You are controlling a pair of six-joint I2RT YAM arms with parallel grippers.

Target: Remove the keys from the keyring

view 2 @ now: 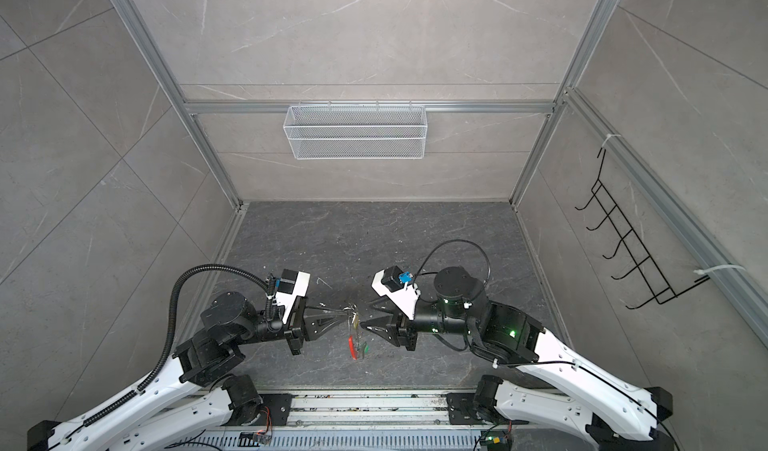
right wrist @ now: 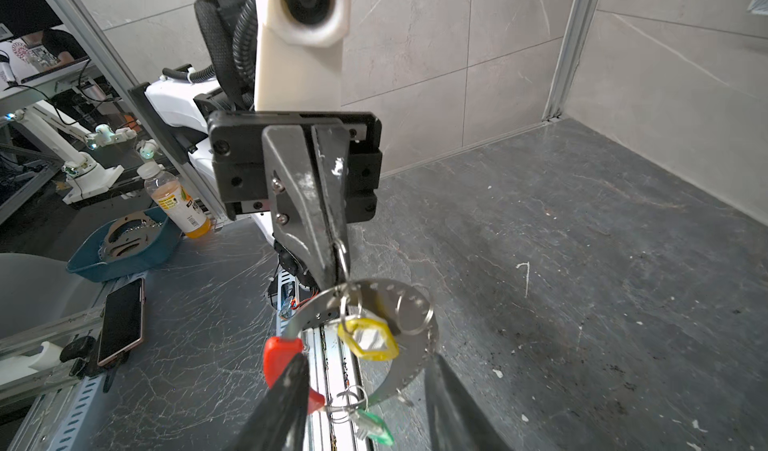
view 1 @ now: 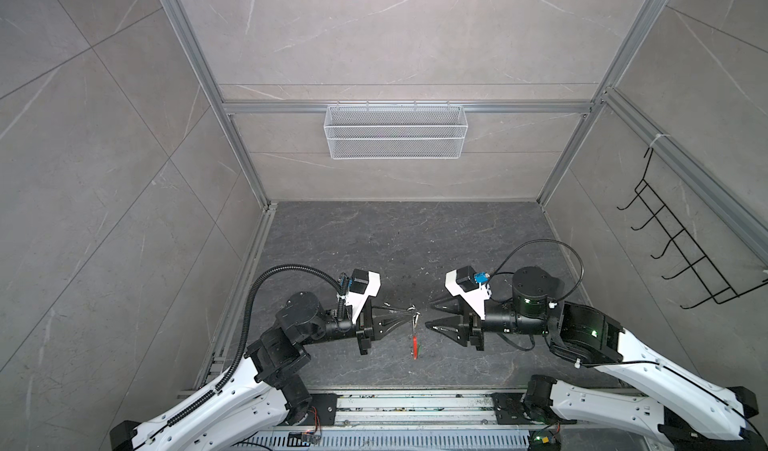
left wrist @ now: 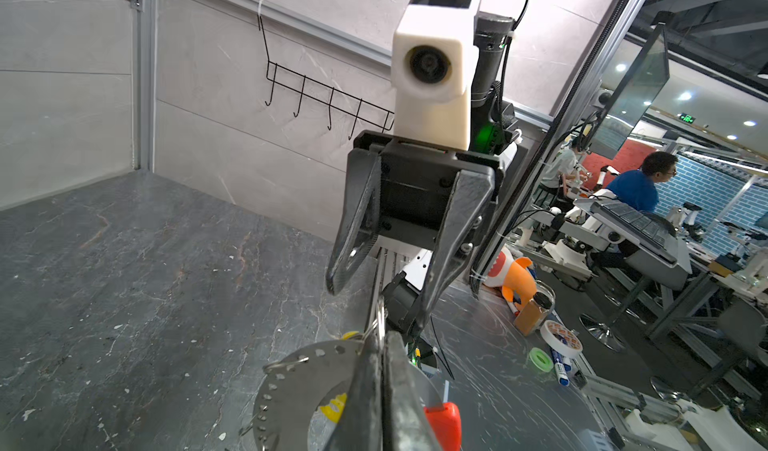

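The keyring (right wrist: 415, 345) is a flat grey metal hoop with small holes and a curved red sleeve (right wrist: 280, 355). It hangs in the air between the two arms, in both top views (view 1: 414, 339) (view 2: 352, 343). My left gripper (view 1: 409, 312) (left wrist: 382, 339) is shut on the hoop's top, where a small split ring sits. Two keys' tags dangle from the hoop: a yellow tag (right wrist: 368, 339) in the middle and a green tag (right wrist: 374, 426) at the bottom. My right gripper (right wrist: 370, 407) (view 1: 429, 313) stands open. Its fingers are short of the hoop, level with its top, and in the right wrist view one finger lies in front of the red sleeve.
A white mesh basket (view 1: 395, 131) hangs on the back wall. A black hook rack (view 1: 685, 241) hangs on the right wall. Beyond the front rail lie a blue tray (right wrist: 124, 245), a juice bottle (right wrist: 176, 204) and a phone (right wrist: 122, 322).
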